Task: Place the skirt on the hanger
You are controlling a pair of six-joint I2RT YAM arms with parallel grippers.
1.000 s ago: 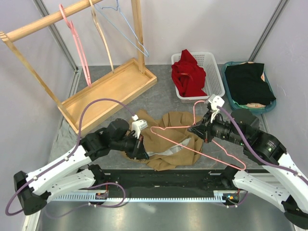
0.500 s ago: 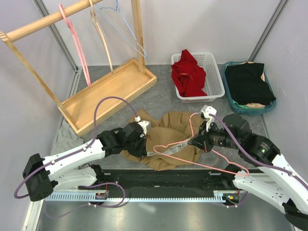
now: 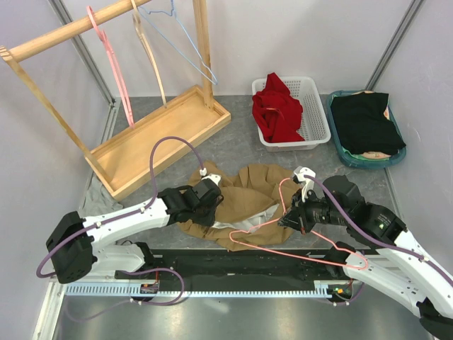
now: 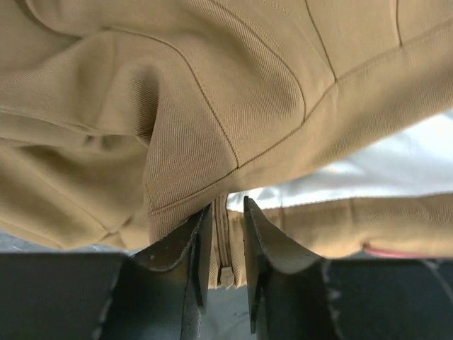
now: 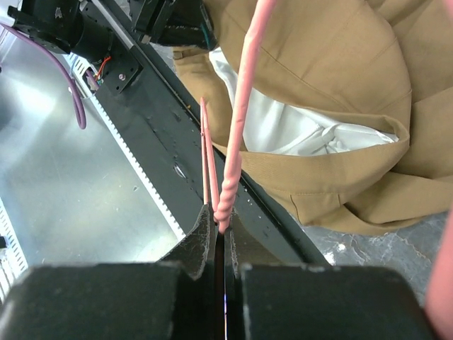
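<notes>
The skirt lies crumpled on the table in the lower middle of the top view, with its white lining exposed at the waist. The hanger is laid across its lower edge and is clamped in the tightly closed right gripper.

The left gripper is set at the skirt's left edge. Its jaws are narrowly apart with the zip seam between them. It seems the seam is no longer pinched, though this view is too close to be sure.

The step in hand is judged to be threading the hanger into the waist. For the next move the waistband would need to be re-gripped and held open, so that the hanger's left end can be slid inside.

Compared with a second ago, the hanger has been drawn down over the skirt. The left arm has been lowered, and its jaws, then closed, have been parted.
</notes>
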